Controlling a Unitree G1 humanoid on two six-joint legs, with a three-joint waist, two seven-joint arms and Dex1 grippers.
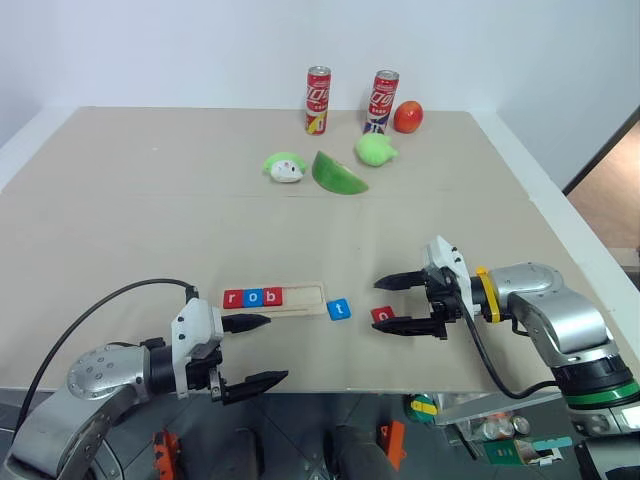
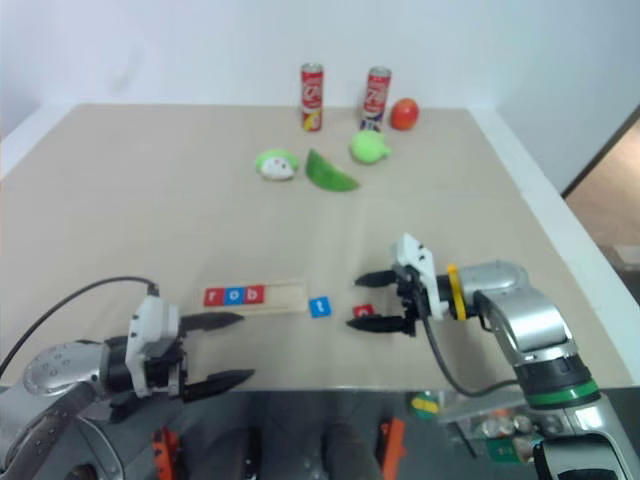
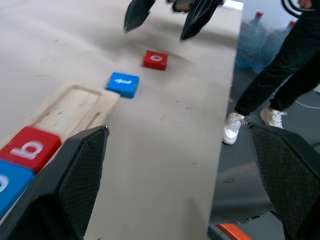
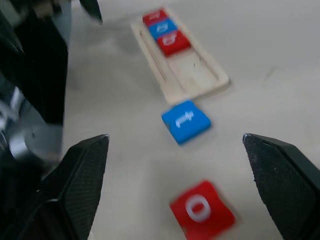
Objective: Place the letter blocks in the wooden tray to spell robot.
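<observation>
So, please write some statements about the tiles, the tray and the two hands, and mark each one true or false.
1. The wooden tray holds three tiles. True.
2. The blue t tile lies in the tray. False: it lies on the table, just beyond the tray's empty end.
3. The right hand grips the red o tile. False: its fingers are open and the tile lies on the table between them.
4. The left hand is open and holds nothing. True.
5. Two cans stand at the far side. True.

wooden tray (image 1: 300,297) near table's (image 1: 150,220) front edge holds r, o, b; blue t tile (image 1: 339,309) and red o tile (image 1: 382,316) lie beside it.
</observation>
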